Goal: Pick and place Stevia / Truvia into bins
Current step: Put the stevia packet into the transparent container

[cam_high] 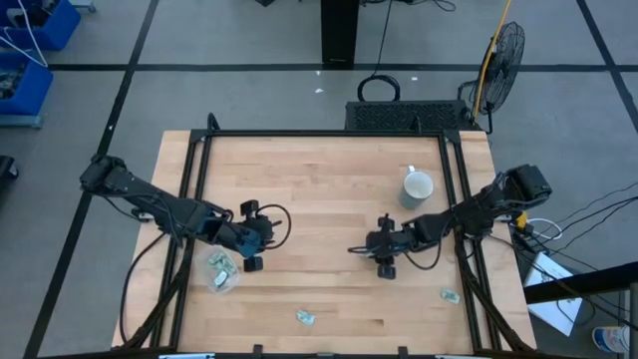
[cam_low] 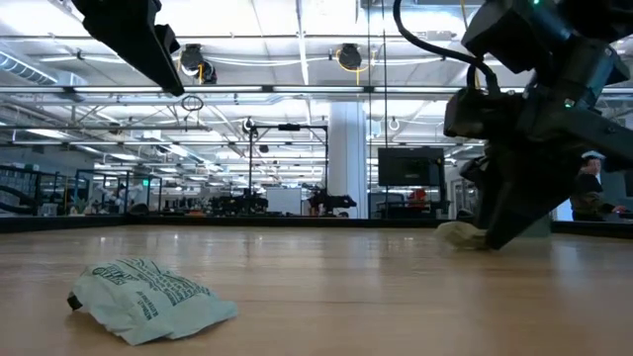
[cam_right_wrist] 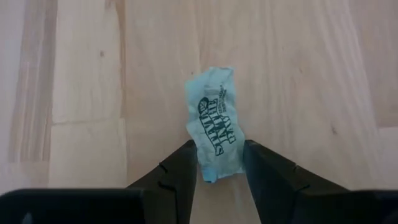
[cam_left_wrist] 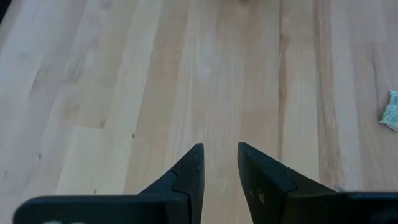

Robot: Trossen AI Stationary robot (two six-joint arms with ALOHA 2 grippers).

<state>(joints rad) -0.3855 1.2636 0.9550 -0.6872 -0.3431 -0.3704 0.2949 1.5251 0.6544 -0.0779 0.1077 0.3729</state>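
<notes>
Fingers [cam_right_wrist: 174, 177] of the right gripper [cam_right_wrist: 219, 168] close around a crumpled pale green sachet [cam_right_wrist: 214, 127] on the table [cam_right_wrist: 81, 93]; its dark print is unreadable. Left gripper [cam_left_wrist: 219, 163] hangs slightly parted, empty, beside the tub [cam_high: 221, 271].

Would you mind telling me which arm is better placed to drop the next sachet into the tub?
The right: its claw is already closing around a pale green paper sachet. The left claw is empty, though it hangs nearer the clear round plastic tub.
</notes>
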